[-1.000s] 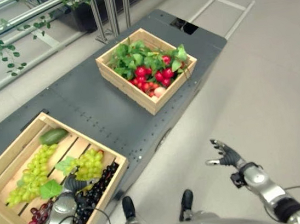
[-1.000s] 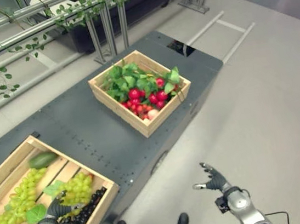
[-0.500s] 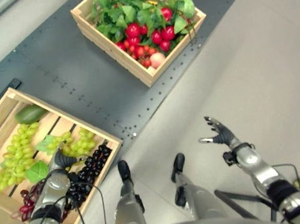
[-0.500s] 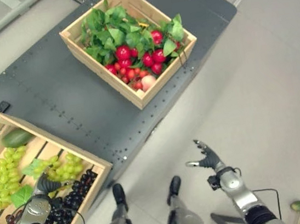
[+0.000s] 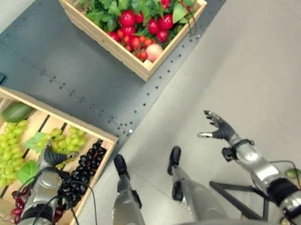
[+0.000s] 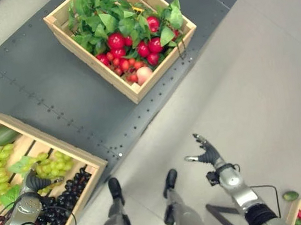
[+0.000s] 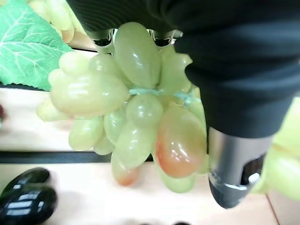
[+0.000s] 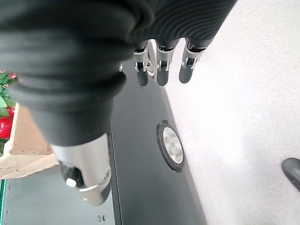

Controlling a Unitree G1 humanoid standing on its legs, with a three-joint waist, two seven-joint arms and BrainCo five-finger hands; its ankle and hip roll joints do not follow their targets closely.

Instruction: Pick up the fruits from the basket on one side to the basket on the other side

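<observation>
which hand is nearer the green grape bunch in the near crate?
Left. The left hand is in the crate, its fingers around the green grape bunch. The right hand hangs open over the floor, off the table.

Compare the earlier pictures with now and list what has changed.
Mostly the camera tilted down, so the whole scene slid up in both eye views. The left hand stays in the near crate, fingers around a green grape bunch, with no lift visible. The right hand still hangs open over the floor. The radish crate and the other grapes have not moved on the table.
</observation>
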